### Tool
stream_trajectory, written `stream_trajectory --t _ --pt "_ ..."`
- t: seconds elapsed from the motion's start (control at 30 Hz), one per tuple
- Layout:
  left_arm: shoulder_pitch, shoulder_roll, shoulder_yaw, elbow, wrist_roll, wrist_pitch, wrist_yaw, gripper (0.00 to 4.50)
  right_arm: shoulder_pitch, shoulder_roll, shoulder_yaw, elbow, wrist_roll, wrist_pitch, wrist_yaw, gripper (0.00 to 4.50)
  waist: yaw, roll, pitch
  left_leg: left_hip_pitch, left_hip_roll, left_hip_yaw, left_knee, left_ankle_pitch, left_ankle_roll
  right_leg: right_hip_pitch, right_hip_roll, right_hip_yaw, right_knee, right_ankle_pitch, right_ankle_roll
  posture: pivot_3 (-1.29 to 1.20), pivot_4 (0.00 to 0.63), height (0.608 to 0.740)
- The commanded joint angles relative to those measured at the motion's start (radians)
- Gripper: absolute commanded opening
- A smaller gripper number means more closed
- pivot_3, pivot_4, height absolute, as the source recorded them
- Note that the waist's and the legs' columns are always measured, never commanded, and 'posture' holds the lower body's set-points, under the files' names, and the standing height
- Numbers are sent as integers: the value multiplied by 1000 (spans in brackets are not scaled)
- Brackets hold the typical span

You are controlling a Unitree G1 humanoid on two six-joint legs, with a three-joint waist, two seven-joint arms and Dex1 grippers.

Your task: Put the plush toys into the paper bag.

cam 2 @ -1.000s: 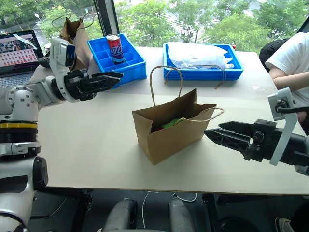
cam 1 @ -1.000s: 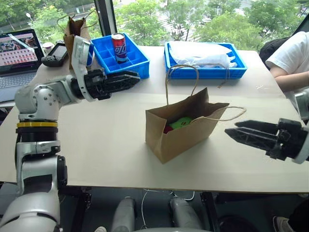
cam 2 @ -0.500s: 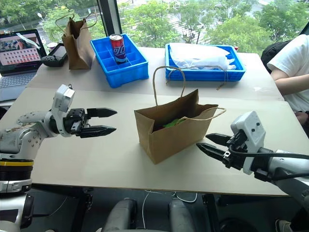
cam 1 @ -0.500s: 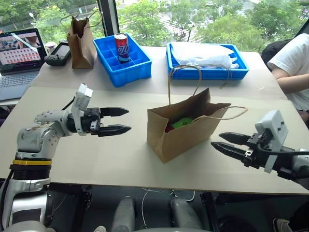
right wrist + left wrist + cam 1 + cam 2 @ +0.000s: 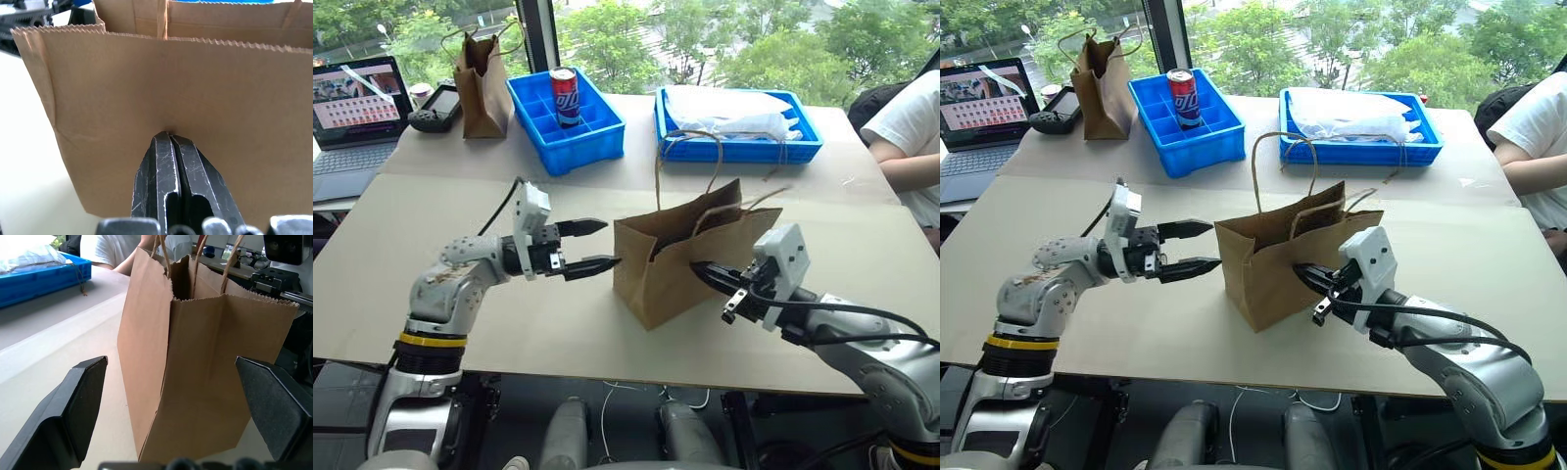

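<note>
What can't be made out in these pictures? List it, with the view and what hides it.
- Plush toys: in the eye views, the paper bag walls hide its inside.
- Right gripper: its shut fingers press the bag wall; whether they pinch paper is unclear.
- Person: cut off by the picture's edge.
- Can label: too small to read.

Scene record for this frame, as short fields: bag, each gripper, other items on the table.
paper bag: upright mid-table, handles up, contents hidden from the head views
left gripper: open, level, fingertips at the bag's narrow end
right gripper: shut, tips pressed against the bag's broad side wall, denting it slightly
table: light board top
blue trays: compartment tray holding a can; second tray holding white plastic
dark paper bag: far corner, upright
person: seated at the table's right edge
</note>
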Motion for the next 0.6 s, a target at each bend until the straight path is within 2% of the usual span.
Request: stream_trajectory --t 0.03,0.3,0.6 --pt "9 -13 -13 -81 -20 22 30 4500 -18 31 26 7 -53 -42 -3 86 -2 0 0 0 0 0 0 0 0 0 0 0 0 0 0 0 150 722" --pt "1 -60 -33 -137 -54 93 97 4500 -53 104 84 44 -136 -40 -19 86 -5 0 0 1 0 0 0 0 0 0 1 0 1 0 0 0 150 722" --pt "4 -6 -44 -189 -112 177 70 4500 -100 153 101 71 -188 -11 -37 86 -7 0 0 1 0 0 0 0 0 0 1 0 1 0 0 0 150 722"
